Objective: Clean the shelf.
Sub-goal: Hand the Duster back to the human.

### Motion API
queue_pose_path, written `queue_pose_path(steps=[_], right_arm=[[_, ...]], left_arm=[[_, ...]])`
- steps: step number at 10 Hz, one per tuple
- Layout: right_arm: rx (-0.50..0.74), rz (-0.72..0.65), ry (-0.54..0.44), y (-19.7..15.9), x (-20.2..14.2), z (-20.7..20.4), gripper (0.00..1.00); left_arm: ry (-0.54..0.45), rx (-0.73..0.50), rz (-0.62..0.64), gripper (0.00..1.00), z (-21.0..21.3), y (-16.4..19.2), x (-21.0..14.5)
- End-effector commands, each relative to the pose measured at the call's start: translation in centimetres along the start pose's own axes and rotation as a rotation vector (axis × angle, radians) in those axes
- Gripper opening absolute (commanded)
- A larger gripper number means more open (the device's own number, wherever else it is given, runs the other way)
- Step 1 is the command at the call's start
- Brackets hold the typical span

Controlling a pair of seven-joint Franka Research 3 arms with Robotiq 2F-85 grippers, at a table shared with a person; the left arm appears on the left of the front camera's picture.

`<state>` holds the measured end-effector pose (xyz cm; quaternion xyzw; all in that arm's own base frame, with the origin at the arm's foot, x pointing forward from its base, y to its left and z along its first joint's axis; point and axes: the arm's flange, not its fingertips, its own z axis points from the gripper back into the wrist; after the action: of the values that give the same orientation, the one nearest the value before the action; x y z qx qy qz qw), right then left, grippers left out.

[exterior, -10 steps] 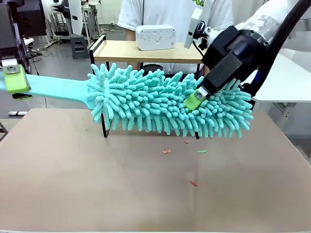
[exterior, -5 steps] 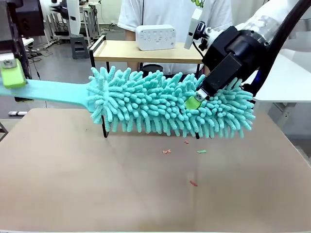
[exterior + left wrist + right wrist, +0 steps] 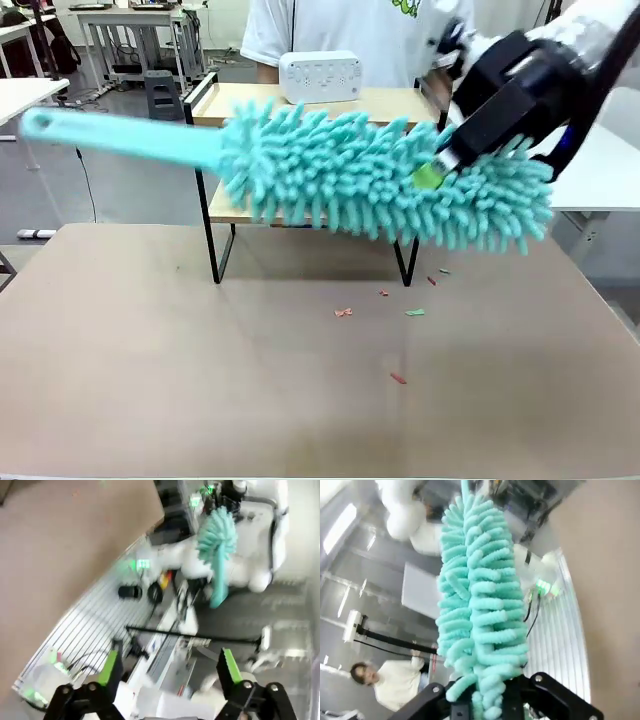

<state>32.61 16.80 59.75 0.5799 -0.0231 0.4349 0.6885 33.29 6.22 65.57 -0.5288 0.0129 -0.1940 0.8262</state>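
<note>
— While you look across the table, where is your right gripper (image 3: pixel 432 172)?

— It sits high at the right, its fingers pinched into the fluffy head of the teal duster (image 3: pixel 385 180), gripping it. The duster hangs in the air, its handle pointing left and slightly up, its head crossing in front of the shelf (image 3: pixel 225 100).

— And the shelf itself?

— You see it standing at the far middle of the brown table (image 3: pixel 150 350), on thin black legs, with two light wood boards. A white box (image 3: pixel 320 76) rests on the top board. The person in a white shirt (image 3: pixel 340 30) stands right behind it.

— Anything on the table?

— Small red and green scraps (image 3: pixel 343 313) lie in front of the shelf's right leg.

— What about your left gripper (image 3: pixel 170 667)?

— From its own wrist camera the green-padded fingers (image 3: pixel 109 666) stand wide apart with nothing between them. Far off, that view also catches the duster, end-on.

— And the right wrist camera?

— The duster rises straight up from between the fingers.
</note>
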Motion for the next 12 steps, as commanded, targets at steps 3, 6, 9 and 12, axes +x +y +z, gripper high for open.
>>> queue_pose_path(steps=[3,6,9,12], right_arm=[[-0.312,0.019,-0.988,5.4,-10.7,16.4,0.0],[-0.394,-0.492,-1.323,-2.1,-20.1,20.2,0.03],[-0.481,-0.863,-1.408,-10.4,-22.9,19.7,0.03],[-0.485,-0.656,-1.192,-9.7,-26.3,21.2,0.03]], left_arm=[[-0.869,-0.255,0.145,1.0,0.4,7.1,-0.6],[-0.469,-0.156,0.177,1.0,4.4,8.4,-2.5],[-0.469,-0.156,0.177,1.0,4.4,8.4,-2.5],[-0.469,-0.156,0.177,1.0,4.4,8.4,-2.5]])
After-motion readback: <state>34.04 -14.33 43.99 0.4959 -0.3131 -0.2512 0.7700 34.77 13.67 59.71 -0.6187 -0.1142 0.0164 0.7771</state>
